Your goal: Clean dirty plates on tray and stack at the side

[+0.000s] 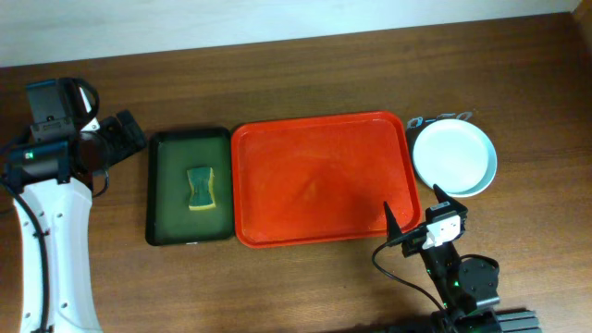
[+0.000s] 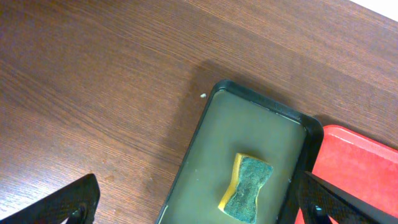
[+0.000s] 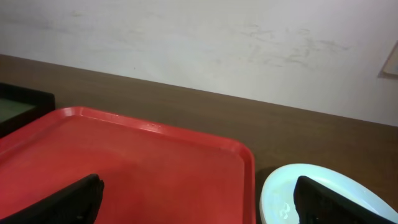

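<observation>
**Stock at the table: both sets of my fingers empty**

- Left gripper (image 2: 198, 180): jaws spread wide, nothing between them; only the dark tips show in the left wrist view.
- Right gripper (image 3: 199, 182): jaws likewise wide apart, holding nothing.
- The plates (image 1: 453, 157): pale, on the table just right of the tray (image 1: 319, 176), beyond its far right corner. From above they read as one disc, so I cannot tell the count. In the right wrist view they are cut off at the lower edge.
- The tray: red, bare.
- Green tray (image 1: 165, 190): left of the red one, holding a sponge (image 1: 201, 188).
- Blue marking (image 1: 442, 117): behind the plates, illegible.
- Table (image 1: 305, 74): dark brown wood grain.
- Wall (image 3: 199, 43): pale, scuffed.
</observation>
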`<state>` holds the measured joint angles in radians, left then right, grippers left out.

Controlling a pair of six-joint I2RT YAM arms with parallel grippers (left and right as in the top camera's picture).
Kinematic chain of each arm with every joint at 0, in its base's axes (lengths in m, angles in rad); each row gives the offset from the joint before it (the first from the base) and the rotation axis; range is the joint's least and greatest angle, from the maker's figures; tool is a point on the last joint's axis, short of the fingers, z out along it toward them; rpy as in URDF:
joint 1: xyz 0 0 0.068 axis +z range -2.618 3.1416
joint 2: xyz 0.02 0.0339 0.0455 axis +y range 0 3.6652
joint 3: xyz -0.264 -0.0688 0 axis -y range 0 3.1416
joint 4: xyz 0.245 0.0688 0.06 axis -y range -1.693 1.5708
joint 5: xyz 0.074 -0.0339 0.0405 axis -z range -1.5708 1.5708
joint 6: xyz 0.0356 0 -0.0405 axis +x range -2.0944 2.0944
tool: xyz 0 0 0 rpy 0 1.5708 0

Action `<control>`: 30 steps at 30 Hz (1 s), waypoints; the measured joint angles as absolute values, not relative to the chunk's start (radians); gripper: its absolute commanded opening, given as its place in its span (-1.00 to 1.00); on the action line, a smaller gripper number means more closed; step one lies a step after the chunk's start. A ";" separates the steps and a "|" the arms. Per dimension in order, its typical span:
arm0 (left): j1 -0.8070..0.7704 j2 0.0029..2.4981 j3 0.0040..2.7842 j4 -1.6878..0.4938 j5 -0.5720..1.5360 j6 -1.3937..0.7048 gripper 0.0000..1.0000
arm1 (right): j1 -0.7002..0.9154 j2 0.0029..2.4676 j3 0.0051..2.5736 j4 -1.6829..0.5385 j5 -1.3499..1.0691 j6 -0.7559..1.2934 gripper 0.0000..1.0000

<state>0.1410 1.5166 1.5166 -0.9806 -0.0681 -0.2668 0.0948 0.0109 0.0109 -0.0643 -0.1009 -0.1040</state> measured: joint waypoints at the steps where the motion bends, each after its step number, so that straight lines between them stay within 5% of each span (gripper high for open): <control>1: 0.141 1.517 1.517 -0.981 -0.068 -0.266 0.98 | 0.095 0.011 0.011 -0.064 -0.101 -0.104 0.97; 9: 0.141 1.420 1.514 -0.984 -0.067 -0.266 0.98 | 0.095 0.011 0.011 -0.064 -0.101 -0.104 0.97; 20: 0.012 0.724 1.480 -0.979 -0.131 -0.266 0.99 | 0.095 0.010 0.011 -0.064 -0.101 -0.104 0.97; 26: -0.044 0.377 1.117 -0.893 -0.148 -0.265 0.98 | 0.094 0.010 0.011 -0.065 -0.101 -0.104 0.97; 30: -0.044 0.181 0.852 -0.643 -0.150 -0.265 0.98 | 0.094 0.010 0.011 -0.065 -0.101 -0.104 0.97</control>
<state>-0.0441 0.1810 0.8524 -0.6430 -0.1505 -0.2649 0.0940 0.0101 0.0109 -0.0647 -0.1009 -0.1036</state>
